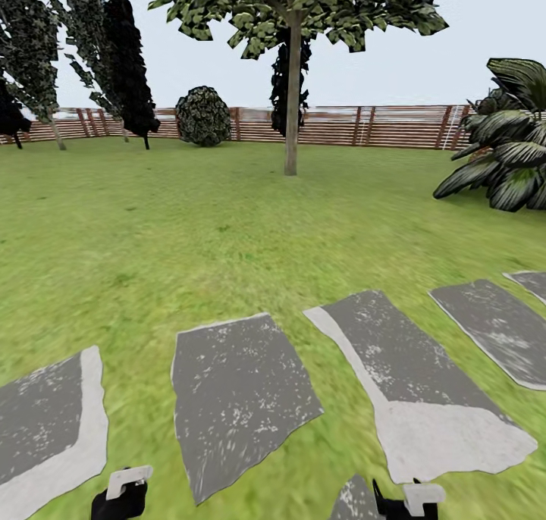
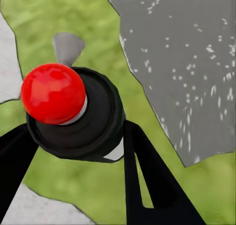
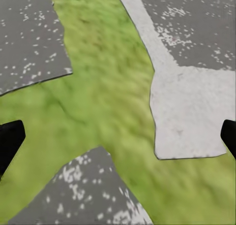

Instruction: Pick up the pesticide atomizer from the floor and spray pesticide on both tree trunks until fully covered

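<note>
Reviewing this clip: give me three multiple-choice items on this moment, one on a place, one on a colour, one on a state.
1. Where does the bare-trunked tree stand in the head view?
A. Ahead on the lawn, in front of the fence
B. On a stepping stone
C. Behind the fence

2. What colour is the nozzle tip of the pesticide atomizer?
A. Blue
B. Red
C. Yellow

3. How is the right hand?
A. Shut on the bottle
B. Open, nothing between its fingers
C. Shut on a branch

Answers:
1 A: the tree rises from the lawn, with the fence behind it.
2 B: the nozzle tip is a red ball on the pesticide atomizer, which sits in the left hand.
3 B: the right hand has its fingers wide apart over grass and stone.
</note>
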Motion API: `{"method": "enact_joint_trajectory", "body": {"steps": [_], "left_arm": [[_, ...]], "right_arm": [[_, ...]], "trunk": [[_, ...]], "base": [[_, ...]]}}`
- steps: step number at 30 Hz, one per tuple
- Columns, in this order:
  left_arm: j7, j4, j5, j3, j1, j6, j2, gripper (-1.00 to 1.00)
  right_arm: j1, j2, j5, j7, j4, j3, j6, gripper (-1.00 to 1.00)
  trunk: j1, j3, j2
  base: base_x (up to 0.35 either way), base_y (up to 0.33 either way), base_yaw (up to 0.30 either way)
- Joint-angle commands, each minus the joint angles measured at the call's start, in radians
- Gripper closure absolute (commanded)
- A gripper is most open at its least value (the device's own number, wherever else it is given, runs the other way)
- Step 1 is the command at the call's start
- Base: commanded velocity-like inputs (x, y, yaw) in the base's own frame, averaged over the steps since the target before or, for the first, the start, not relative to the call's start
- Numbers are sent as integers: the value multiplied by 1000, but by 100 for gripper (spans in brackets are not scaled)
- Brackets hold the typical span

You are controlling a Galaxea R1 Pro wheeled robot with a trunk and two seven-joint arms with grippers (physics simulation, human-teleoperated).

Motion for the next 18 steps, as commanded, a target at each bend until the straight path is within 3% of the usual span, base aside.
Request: {"method": "enact_joint_trajectory", "body": {"steps": [1,18], "left_arm": [[-6,1,0,6,-1,-3,0,100],[-6,2,2,6,-1,-3,0,100]], "right_arm": [[-1,0,0,-1,1,0,-3,-100],[-1,0,1,-1,1,2,-2,-100]], "trunk": [[0,-1,0],[0,-1,0]], "base": [[338,0,0],[338,0,0]]}}
